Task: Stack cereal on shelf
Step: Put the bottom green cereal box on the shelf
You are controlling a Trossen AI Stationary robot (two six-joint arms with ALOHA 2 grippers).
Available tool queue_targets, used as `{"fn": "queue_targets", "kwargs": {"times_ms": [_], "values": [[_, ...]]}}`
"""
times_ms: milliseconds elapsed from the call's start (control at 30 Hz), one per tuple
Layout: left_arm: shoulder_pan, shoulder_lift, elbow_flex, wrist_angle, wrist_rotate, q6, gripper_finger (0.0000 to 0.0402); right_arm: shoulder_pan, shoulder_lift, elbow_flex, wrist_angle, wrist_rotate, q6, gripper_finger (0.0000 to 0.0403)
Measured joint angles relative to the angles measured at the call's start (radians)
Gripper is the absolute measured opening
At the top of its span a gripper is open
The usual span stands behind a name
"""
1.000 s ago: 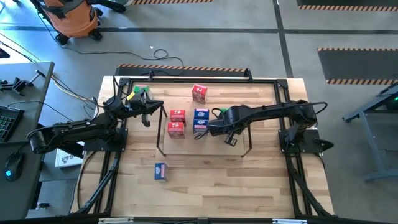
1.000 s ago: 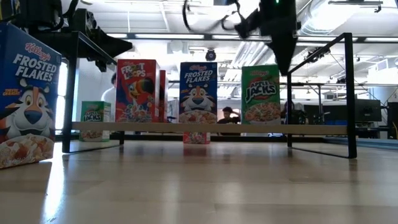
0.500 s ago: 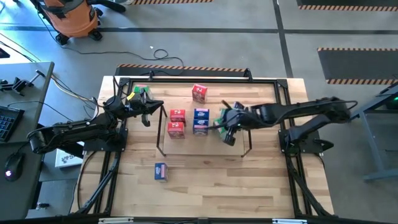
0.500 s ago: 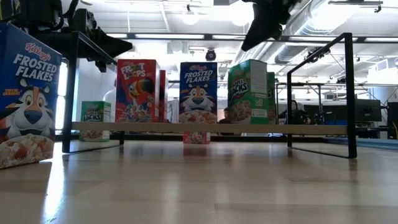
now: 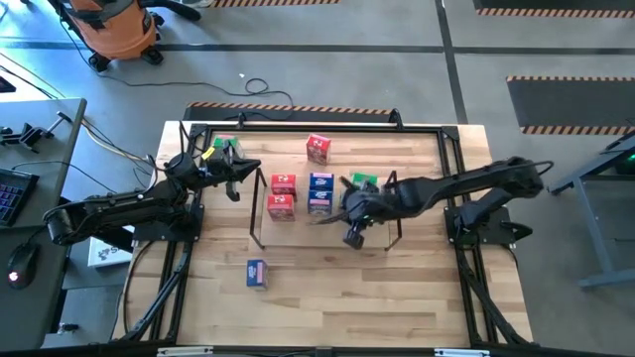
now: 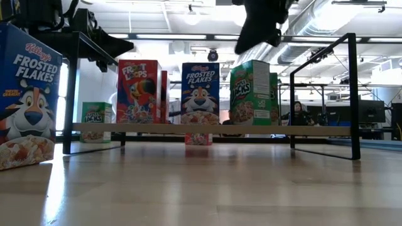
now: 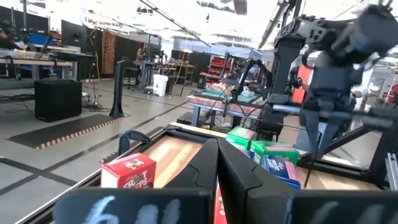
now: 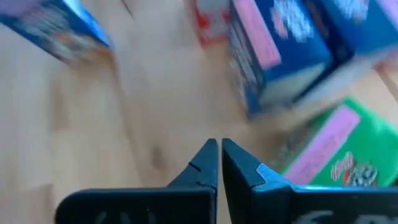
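Nearest the low camera, a blue Frosted Flakes box [image 6: 28, 97] is seen standing alone on the table [image 5: 327, 288], well apart from the rack; in the high view it shows as the lone blue box [image 5: 256, 272] toward the front edge. Beyond it the shelf [image 5: 260, 216], a low rack of thin black wire, carries a row of cereal: two red Froot Loops boxes [image 5: 282, 194], one behind the other, blue Frosted Flakes boxes [image 5: 319, 192] beside them, and two green Apple Jacks boxes [image 6: 250, 92] at the right end, one behind the other, standing upright on the board, the front one turned slightly off square. The right gripper [image 5: 353, 232] is held above the rack's front right part, just beside the front green box but apart from it; its jaws are pressed together on nothing, as the right wrist view shows. The left gripper [image 5: 233, 184] waits at the rack's left end, jaws likewise closed and empty. Farther back a red box [image 5: 317, 148] stands on the table behind the rack, and a green box [image 5: 224, 147] lies near the far left corner by the left arm.

The step in hand is judged to be the nudging of the front green box on the rack with the right gripper's shut jaws. The next move calls for the shut jaws to be brought back to the front green box, and that box to be pushed into line without the row being knocked.
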Motion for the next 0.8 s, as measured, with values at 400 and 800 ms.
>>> {"fn": "queue_targets", "kwargs": {"times_ms": [400, 800], "values": [[0.000, 0.000, 0.000, -0.009, 0.000, 0.000, 0.0000, 0.003, 0.294, 0.360, -0.516, 0.133, 0.133, 0.0000], [0.000, 0.000, 0.000, -0.009, 0.001, 0.000, 0.0000, -0.002, 0.312, 0.340, -0.395, 0.121, 0.174, 0.0000]]}}
